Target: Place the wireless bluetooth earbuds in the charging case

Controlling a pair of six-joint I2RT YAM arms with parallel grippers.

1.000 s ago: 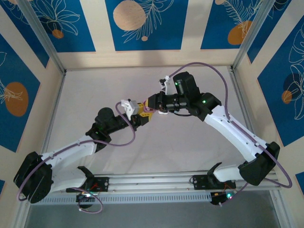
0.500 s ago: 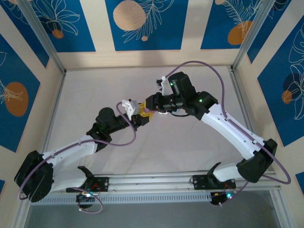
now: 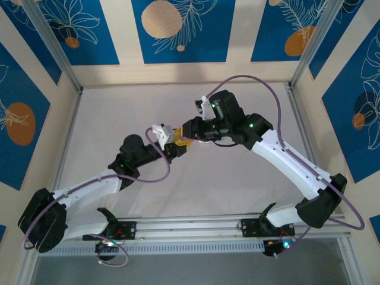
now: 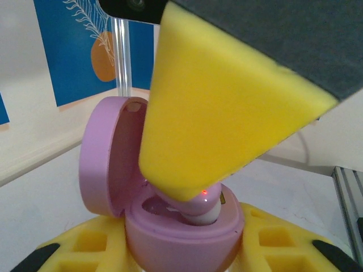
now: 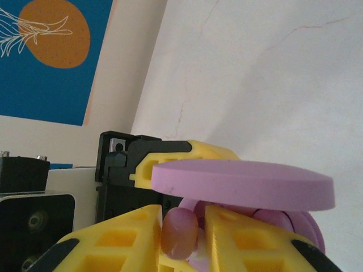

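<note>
My left gripper (image 4: pixel 181 258) is shut on the base of a pink charging case (image 4: pixel 170 235), which it holds up off the table. The case's round lid (image 4: pixel 108 158) stands open. A pink earbud (image 4: pixel 201 207) with a white tip and a small red light sits partly in one well of the case. My right gripper (image 5: pixel 184 241) is part open around this earbud (image 5: pixel 180 232), pressing it down under the lid (image 5: pixel 244 184). One yellow finger (image 4: pixel 215 113) of that gripper hides most of the bud. Both grippers meet at mid-table, left (image 3: pixel 177 145) and right (image 3: pixel 189 134).
White table surface (image 3: pixel 237 178) lies all round, fenced by pale walls with blue panels (image 3: pixel 178 29) and metal posts (image 3: pixel 53 47). The arms' bases and a metal rail (image 3: pixel 190 228) run along the near edge.
My right wrist has turned slightly over the case. The left arm has held still with the case.
</note>
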